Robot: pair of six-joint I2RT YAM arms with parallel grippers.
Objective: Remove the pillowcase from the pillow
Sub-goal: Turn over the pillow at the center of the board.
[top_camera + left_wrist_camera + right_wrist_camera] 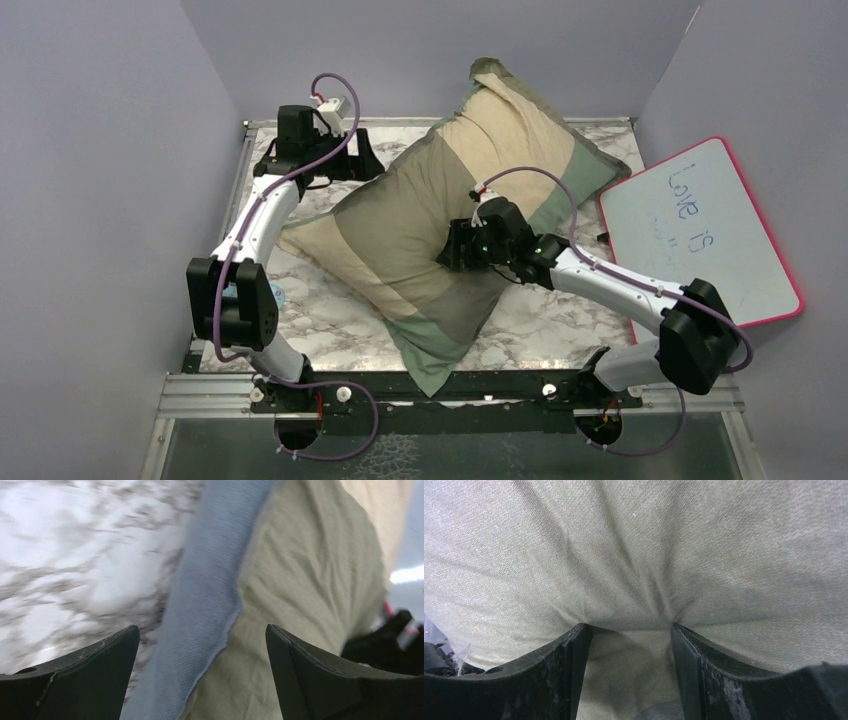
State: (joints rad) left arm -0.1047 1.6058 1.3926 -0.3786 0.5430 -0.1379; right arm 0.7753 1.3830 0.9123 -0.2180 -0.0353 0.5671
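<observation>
The pillowcase (430, 215), olive, sage and cream face up, is laid diagonally across the marbled surface (330, 322), the pillow hidden inside. The left end effector (202, 630) is held wide apart at its far-left edge, the grey-blue hem lying between the fingers. The right end effector (629, 629) is pressed into the middle of the cloth, a fold gathered between its fingers; whether it is clamped cannot be told.
</observation>
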